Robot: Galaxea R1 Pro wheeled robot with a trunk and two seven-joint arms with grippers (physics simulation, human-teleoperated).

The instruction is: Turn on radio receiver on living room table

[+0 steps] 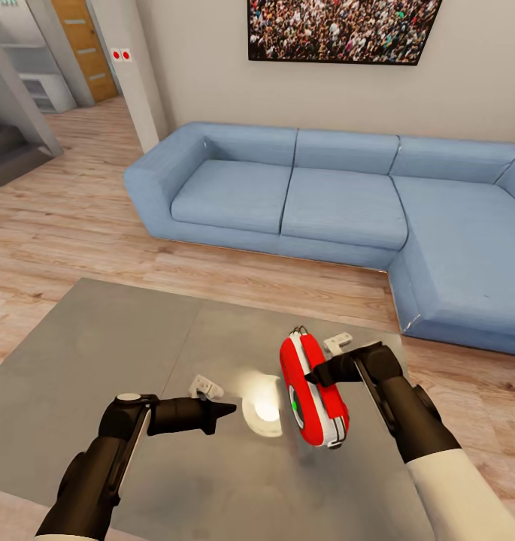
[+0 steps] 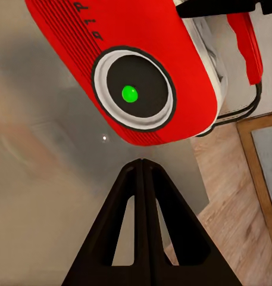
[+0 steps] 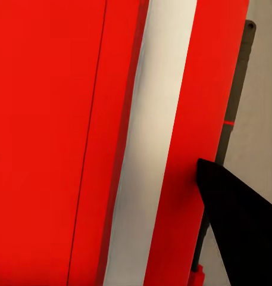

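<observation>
Red and held on edge above the counter (image 1: 77, 353), the radio receiver (image 1: 311, 391) is pinched by the right fingers (image 1: 311, 378) at its far side, dial (image 2: 133, 89) facing the left fingers (image 1: 225, 409), which are pressed shut just short of it. Its green light (image 2: 130, 93) looks lit; I judge a steady, centred push on the dial best, the right grip held firm.
</observation>
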